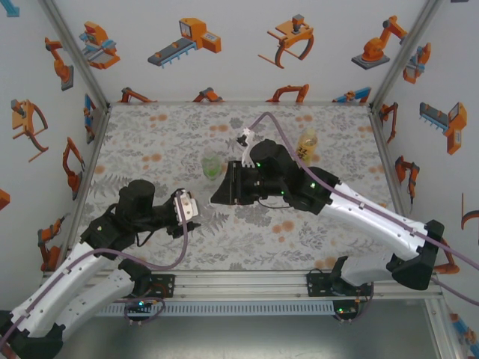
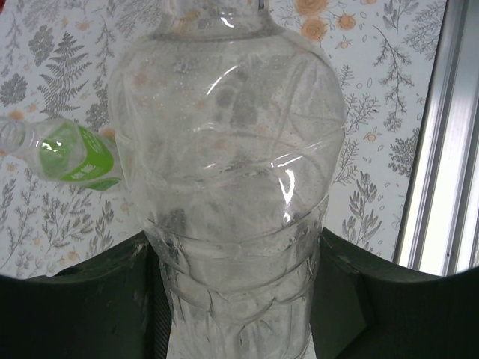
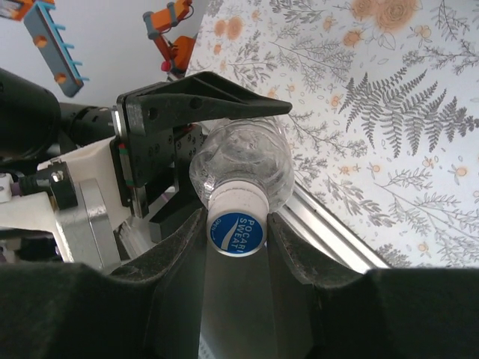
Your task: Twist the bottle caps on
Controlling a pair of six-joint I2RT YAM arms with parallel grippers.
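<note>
Cap with the blue centre (image 3: 237, 228) sits on the neck of the colourless bottle (image 2: 224, 187), pinched between the right fingers (image 3: 299, 254). Left fingers (image 2: 352, 292) clamp the bottle's body over the desk (image 1: 150, 142), with the green bottle (image 1: 212, 166) near.

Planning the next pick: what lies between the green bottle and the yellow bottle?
Between green bottle and yellow bottle: the right arm's wrist, top view.

Robot-lab test cell — aluminium framing (image 1: 247, 283), robot-print walls (image 1: 232, 67), patterned tabletop (image 1: 161, 149)
</note>
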